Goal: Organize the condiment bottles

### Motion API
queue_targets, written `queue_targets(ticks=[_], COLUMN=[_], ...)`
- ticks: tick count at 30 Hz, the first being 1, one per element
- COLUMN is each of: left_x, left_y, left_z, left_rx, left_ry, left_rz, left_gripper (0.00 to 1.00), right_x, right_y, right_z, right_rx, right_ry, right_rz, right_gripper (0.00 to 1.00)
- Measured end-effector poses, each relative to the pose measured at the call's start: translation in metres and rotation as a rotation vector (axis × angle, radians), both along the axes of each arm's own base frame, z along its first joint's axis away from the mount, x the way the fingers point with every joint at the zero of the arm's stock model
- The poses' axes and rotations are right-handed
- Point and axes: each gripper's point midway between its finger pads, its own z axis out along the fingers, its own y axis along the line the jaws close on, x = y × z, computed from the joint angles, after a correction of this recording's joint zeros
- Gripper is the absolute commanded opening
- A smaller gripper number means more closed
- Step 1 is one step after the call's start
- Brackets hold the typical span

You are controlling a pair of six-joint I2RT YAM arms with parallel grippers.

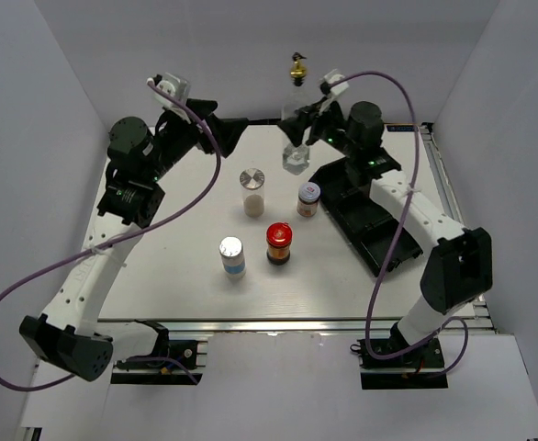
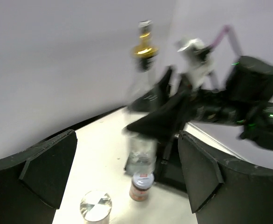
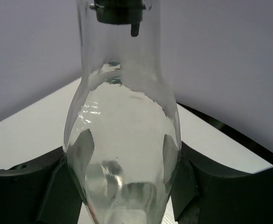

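Observation:
My right gripper (image 1: pixel 298 136) is shut on a tall clear glass bottle (image 1: pixel 296 152) with a gold pourer (image 1: pixel 297 68), upright at the back of the table. In the right wrist view the bottle (image 3: pixel 122 140) fills the frame between my fingers (image 3: pixel 38 191). Its base is clear of the table. My left gripper (image 1: pixel 223 136) is open and empty, left of the bottle (image 2: pixel 143 93). A silver-lidded jar (image 1: pixel 252 189), a small silver-lidded jar (image 1: pixel 309 198), a red-lidded dark jar (image 1: pixel 279 243) and a blue-labelled silver-lidded jar (image 1: pixel 232 257) stand mid-table. The second tall bottle is out of view.
A black compartment tray (image 1: pixel 372 220) lies on the right of the table, under my right arm. White walls close in the back and both sides. The two jars nearest the left gripper show in the left wrist view (image 2: pixel 96 205) (image 2: pixel 141 185).

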Motion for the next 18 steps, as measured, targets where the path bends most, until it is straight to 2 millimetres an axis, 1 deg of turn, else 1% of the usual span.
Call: queue_targets(ticks=[2, 3, 5, 7, 9, 11, 13, 15, 18], left_x=[0.0, 0.002, 0.008, 0.019, 0.03, 0.038, 0.043, 0.046, 0.042], left_y=[0.01, 0.015, 0.026, 0.037, 0.049, 0.06, 0.073, 0.084, 0.1], left_z=[-0.01, -0.017, -0.032, -0.051, -0.074, -0.102, -0.128, -0.15, -0.175], left_rx=[-0.01, -0.014, -0.021, -0.025, -0.025, -0.018, -0.007, 0.001, -0.006], left_ry=[0.01, 0.02, 0.047, 0.085, 0.129, 0.181, 0.23, 0.272, 0.309], left_rz=[0.061, 0.093, 0.163, 0.244, 0.332, 0.412, 0.491, 0.558, 0.646], left_gripper=[0.98, 0.98, 0.98, 0.98, 0.98, 0.98, 0.98, 0.98, 0.98], right_x=[0.011, 0.014, 0.017, 0.017, 0.015, 0.015, 0.018, 0.023, 0.036], right_y=[-0.034, -0.047, -0.069, -0.085, -0.093, -0.097, -0.101, -0.103, -0.109], right_z=[-0.002, -0.002, -0.002, -0.005, -0.011, -0.024, -0.04, -0.053, -0.066], right_rx=[-0.01, -0.012, -0.017, -0.03, -0.04, -0.056, -0.075, -0.088, -0.103], right_ry=[0.003, 0.003, -0.002, -0.012, -0.021, -0.016, 0.006, 0.02, 0.013], right_rz=[-0.083, -0.114, -0.166, -0.202, -0.22, -0.231, -0.253, -0.274, -0.318], right_gripper=[0.0, 0.0, 0.0, 0.0, 0.0, 0.0, 0.0, 0.0, 0.0])
